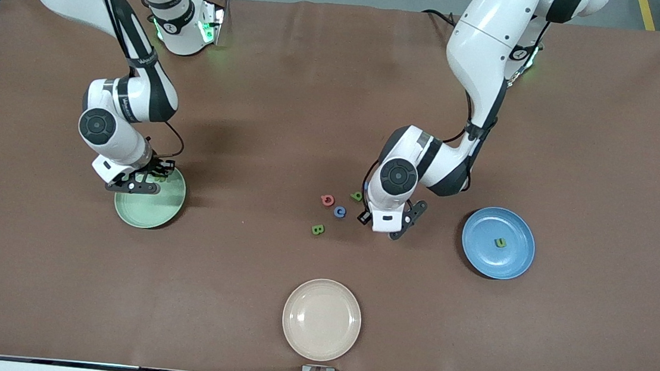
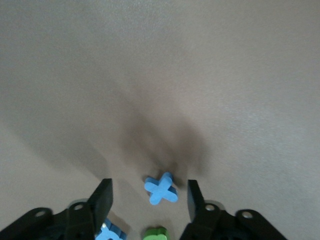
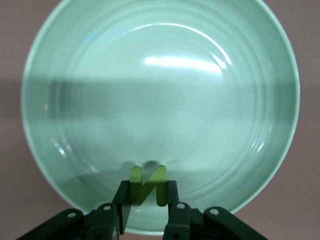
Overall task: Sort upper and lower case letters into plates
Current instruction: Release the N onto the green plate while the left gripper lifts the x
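Left gripper (image 2: 150, 200) down at table beside letter cluster, fingers apart, straddling blue x (image 2: 161, 188) lying flat between them. Right gripper (image 3: 145, 200) over mint plate (image 3: 210, 100), pinching green N (image 3: 148, 186) upright.

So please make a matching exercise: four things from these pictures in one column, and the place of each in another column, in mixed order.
Things:
1. green flat letter N piece
2. light blue flat letter X piece
3. small green letter piece
4. round cream-beige plate

Places:
A. on the round blue plate
B. nearest the front camera
C. between the right gripper fingers, over the round mint green plate
D. on the table between the left gripper fingers

Pairs: 1-C, 2-D, 3-A, 4-B
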`<state>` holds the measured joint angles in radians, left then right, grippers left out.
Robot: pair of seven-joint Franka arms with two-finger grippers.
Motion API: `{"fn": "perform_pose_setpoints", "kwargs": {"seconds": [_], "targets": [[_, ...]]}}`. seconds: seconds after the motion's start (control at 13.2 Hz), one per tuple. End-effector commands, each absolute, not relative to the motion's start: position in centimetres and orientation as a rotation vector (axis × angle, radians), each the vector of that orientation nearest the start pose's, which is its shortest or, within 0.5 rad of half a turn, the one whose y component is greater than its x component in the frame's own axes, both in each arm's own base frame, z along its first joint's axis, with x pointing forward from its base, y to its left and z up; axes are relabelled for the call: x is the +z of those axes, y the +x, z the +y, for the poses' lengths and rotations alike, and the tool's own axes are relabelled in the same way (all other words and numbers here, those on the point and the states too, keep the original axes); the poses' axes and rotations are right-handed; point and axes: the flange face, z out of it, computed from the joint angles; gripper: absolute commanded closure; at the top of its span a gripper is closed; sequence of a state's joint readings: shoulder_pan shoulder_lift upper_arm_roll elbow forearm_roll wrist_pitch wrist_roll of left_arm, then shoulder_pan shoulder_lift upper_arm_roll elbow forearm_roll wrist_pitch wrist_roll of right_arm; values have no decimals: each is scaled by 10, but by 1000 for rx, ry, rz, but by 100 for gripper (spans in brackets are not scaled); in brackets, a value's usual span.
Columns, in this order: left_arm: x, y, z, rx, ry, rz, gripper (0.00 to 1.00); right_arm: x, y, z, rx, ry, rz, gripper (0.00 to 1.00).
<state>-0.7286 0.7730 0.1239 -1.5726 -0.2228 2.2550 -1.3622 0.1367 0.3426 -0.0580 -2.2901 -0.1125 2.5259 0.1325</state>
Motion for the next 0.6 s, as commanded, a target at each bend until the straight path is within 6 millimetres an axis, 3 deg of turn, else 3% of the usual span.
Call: {"fn": "perform_pose_setpoints", "kwargs": {"seconds": [0.0,0.15,0.3,0.45,0.53], "targets": [[171,560,-408,153,-2828,-1354,34,203,527,45,130,-3222,-62,0],[169,554,-414,157,-2833,-1335,39,231,552,64,169,-3210,13,0],[169,555,-415,156,-2835,-1332,50,264,571,108,195,-3131,123,0],[168,554,-415,157,-2840,-1319,70,281,580,155,181,-3108,232,0],[168,554,-415,157,-2843,-1313,86,282,582,193,161,-3104,319,0]]}}
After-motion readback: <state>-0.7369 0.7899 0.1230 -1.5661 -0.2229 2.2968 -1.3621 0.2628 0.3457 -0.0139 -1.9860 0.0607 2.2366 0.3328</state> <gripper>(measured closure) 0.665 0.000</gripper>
